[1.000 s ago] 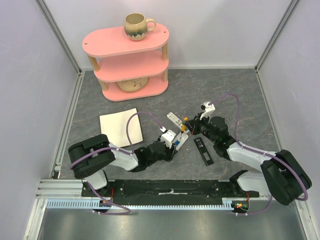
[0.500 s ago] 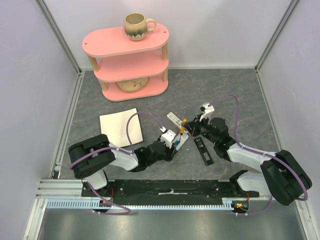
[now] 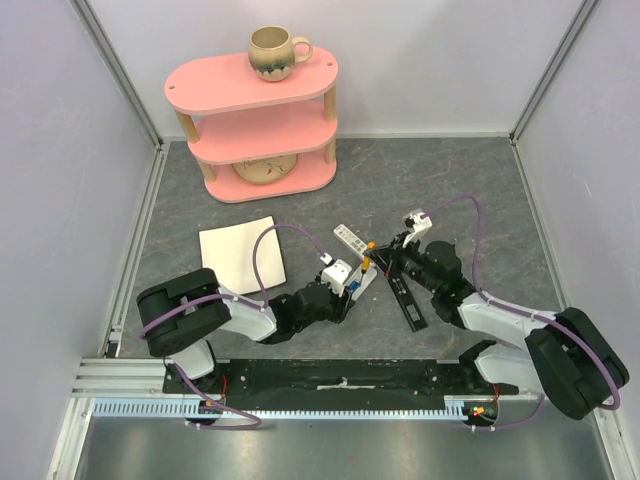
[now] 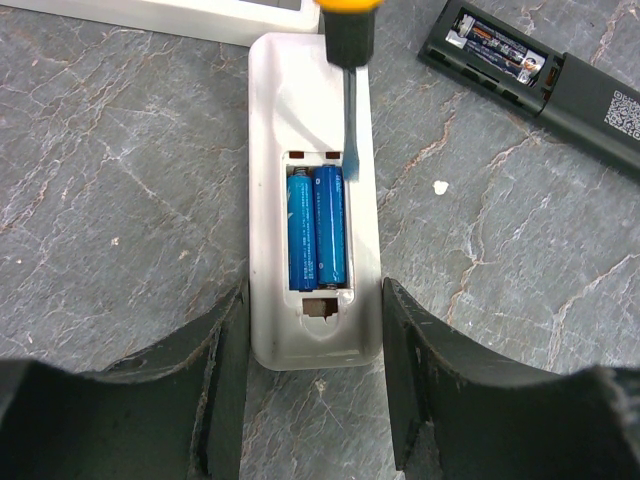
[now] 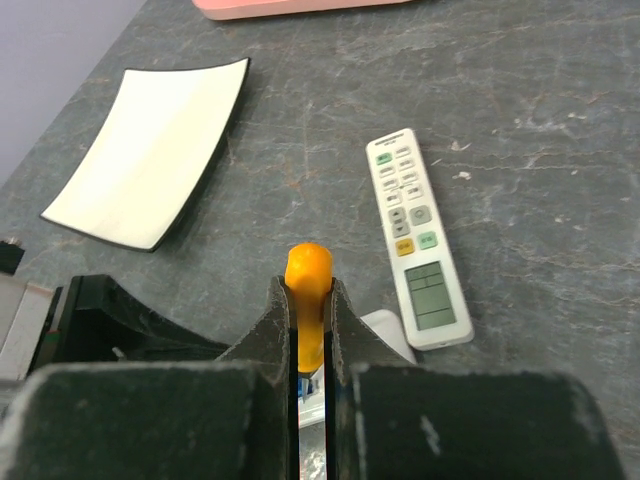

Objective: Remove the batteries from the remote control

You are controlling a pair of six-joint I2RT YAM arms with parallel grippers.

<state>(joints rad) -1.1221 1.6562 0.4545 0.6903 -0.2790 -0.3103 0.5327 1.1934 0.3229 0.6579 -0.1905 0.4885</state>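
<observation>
A white remote (image 4: 315,110) lies back-up on the grey table with its battery bay open. Two blue batteries (image 4: 316,228) sit side by side inside it. My left gripper (image 4: 315,300) is shut on the remote's near end, one finger against each side. My right gripper (image 5: 309,290) is shut on an orange-handled screwdriver (image 5: 308,280). Its blade (image 4: 350,130) reaches down to the far end of the right battery. In the top view the remote (image 3: 362,279) lies between the left gripper (image 3: 350,285) and the right gripper (image 3: 385,257).
A second white remote (image 5: 418,240) lies face up just beyond. A long black strip (image 3: 407,300) lies to the right, under my right arm. A white card (image 3: 240,252) lies to the left. A pink shelf (image 3: 255,120) with a mug (image 3: 275,50) stands at the back.
My right arm has shifted slightly, still holding the screwdriver over the remote. The left arm and the remote have not moved.
</observation>
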